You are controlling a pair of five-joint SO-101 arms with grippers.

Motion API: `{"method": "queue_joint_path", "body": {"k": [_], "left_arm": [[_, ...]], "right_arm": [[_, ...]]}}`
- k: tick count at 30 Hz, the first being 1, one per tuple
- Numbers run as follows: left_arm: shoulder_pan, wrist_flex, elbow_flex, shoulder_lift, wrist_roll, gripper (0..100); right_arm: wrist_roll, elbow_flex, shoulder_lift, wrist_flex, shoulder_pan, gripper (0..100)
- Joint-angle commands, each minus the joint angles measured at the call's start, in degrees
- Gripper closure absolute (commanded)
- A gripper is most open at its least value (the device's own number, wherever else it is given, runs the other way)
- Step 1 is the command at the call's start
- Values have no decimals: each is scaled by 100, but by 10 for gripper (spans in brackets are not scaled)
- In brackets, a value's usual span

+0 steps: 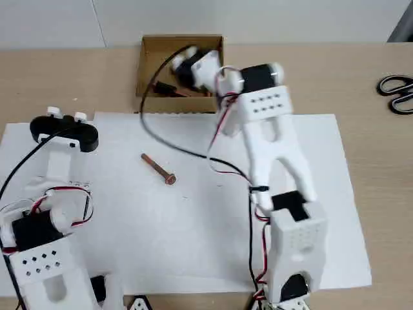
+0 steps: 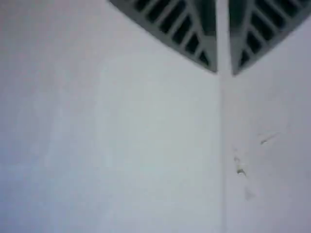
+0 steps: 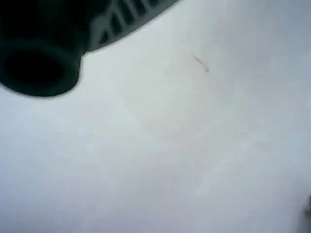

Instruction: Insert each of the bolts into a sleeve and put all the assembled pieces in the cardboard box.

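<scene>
Bolt: one bolt (image 1: 158,169) lies flat on the white paper (image 1: 193,245). Its head end points away from the box, and it is well apart from both claws.
Box: the cardboard box (image 1: 150,64) sits at the paper's far edge. Dark and brown pieces (image 1: 173,90) lie inside, too small to tell what they are.
Box claw: one arm stretches from the near edge to the box, and its box claw (image 1: 187,64) hangs over the box's inside. I cannot tell which side's arm this is, nor whether the claw is apart or together.
Second claw: the second claw (image 1: 64,132) sits low over the paper's far corner, well apart from the bolt. I cannot tell its state either.
Handling: the bolt is probably metal, so stiff, small, smooth and round. It is likely to roll or swivel if pinched off-centre.
Hold: best across the shank close to the head, which leaves the plain end free to enter a sleeve.
Risk: a shallow pinch could flick it across the slick paper.
Rest: scissors (image 1: 397,90) lie on the table (image 1: 361,71), far from the work.
</scene>
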Motion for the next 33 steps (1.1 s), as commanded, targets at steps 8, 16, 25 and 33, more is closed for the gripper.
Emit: {"method": "queue_joint_path", "body": {"k": [8, 16, 25, 33], "left_arm": [[615, 220, -796, 1503, -114, 995], [747, 1143, -3407, 4123, -114, 995], [1459, 1292, -4031, 5477, -1556, 995], [2180, 1292, -4470, 6057, -3420, 995]], "right_arm": [[-1292, 1679, -2202, 136, 1235, 995], [-1503, 4158, -4743, 92, 2167, 995], [-1231, 6233, -6835, 84, 3222, 995], [-800, 7235, -7996, 13, 3574, 995]]}}
